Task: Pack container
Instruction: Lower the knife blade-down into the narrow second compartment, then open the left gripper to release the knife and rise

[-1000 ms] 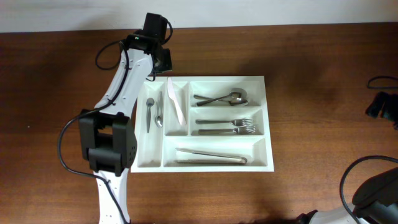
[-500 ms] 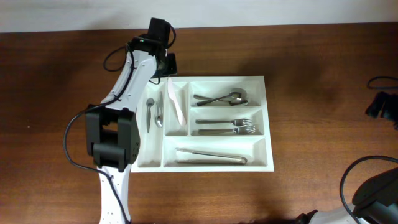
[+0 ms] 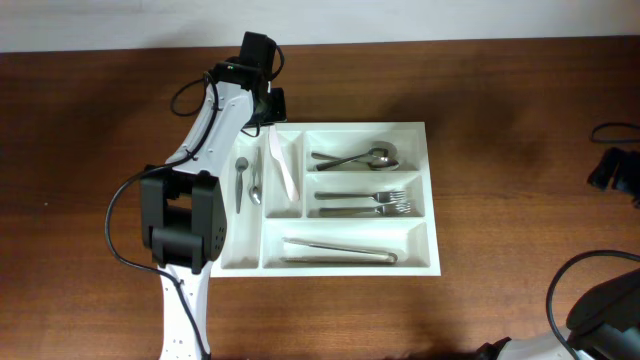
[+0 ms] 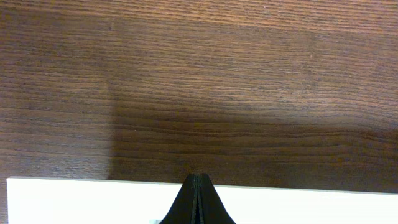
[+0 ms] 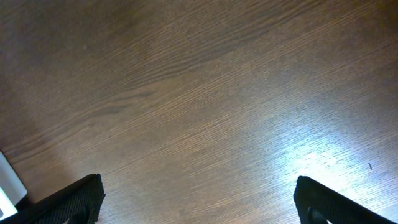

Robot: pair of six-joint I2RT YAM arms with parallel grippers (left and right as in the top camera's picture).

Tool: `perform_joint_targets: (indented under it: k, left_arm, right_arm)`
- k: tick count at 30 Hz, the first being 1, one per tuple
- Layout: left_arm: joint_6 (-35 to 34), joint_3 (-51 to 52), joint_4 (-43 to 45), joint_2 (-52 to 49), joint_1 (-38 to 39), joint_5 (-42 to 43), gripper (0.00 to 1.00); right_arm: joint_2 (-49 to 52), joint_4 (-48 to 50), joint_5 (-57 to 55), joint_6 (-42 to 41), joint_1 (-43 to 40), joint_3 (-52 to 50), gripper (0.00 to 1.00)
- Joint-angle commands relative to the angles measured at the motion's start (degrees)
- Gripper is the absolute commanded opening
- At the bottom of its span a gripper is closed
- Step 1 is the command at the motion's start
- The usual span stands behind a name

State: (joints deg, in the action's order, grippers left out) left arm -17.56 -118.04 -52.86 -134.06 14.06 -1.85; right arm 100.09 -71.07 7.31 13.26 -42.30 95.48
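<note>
From above, we see the container [image 3: 432, 200] lying in the middle of the brown table [image 3: 520, 80], its long side running left to right. Its two narrow compartments are at the left. The outer one holds two small metal pieces [image 3: 247, 180], and the next holds a white utensil [image 3: 283, 165] lying aslant. Of the three wide compartments at the right, the far one holds spoons [image 3: 360, 158], the middle one forks [image 3: 365, 203] and the near one a long metal piece [image 3: 340, 250] (tongs, perhaps; we cannot tell). The left gripper [image 3: 268, 108] hangs at the container's far left corner, just over the rim. Part of the right arm [image 3: 605, 305] shows at the near right corner of the view, well apart from the container.

In the left wrist view, the left gripper [image 4: 196, 199] has its fingers [image 4: 188, 204] pressed together with nothing between them. They are over the container's white rim [image 4: 74, 199], with bare wood beyond.

In the right wrist view, the right gripper [image 5: 199, 193] has its fingers [image 5: 74, 199] spread wide at the two lower corners. They hold nothing and only wood lies beneath them.
</note>
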Motion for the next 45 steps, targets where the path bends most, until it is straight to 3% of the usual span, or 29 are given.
perform_joint_targets:
  k: [1,33,45]
  left_arm:
    - [0.26,0.2,0.17,-0.52,0.02,1.07,0.02]
    - [0.26,0.2,-2.71,-0.98,0.17,3.65,0.02]
    - [0.24,0.2,-0.07,-0.98,0.17,3.61,0.02]
  right_arm:
    - [0.52,0.02,-0.31,-0.48,-0.11,-0.07,0.99]
    - [0.52,0.02,-0.28,-0.48,-0.11,-0.07,0.99]
    - [0.52,0.02,-0.31,-0.48,-0.11,-0.07,0.99]
